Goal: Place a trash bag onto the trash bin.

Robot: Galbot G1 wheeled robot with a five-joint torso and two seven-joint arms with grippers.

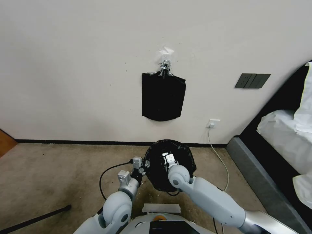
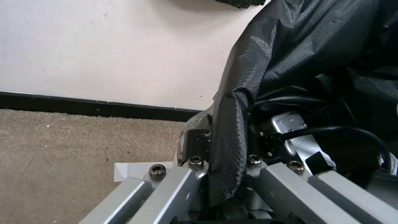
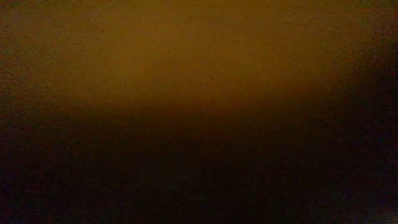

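left gripper [image 2: 226, 155] jaws pinch trash bag [image 1: 182, 154] edge | right gripper [image 1: 169, 159] inside bag

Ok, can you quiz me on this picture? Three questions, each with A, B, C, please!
1. Where is the right pincer?
A. By the bed
B. Down inside the open trash bag
C. At the wall clip

2. What colour is the trash bag?
A. White
B. Blue
C. Black

3. What is the left pincer doing?
A. Pinching a fold of the bag
B. Hanging open, far from the bag
C. Holding a cable

Answers:
1 B: the right pincer reaches into the mouth of the trash bag.
2 C: the bag is glossy black all over.
3 A: in the left wrist view, a strip of bag runs between the fingers of the left pincer.
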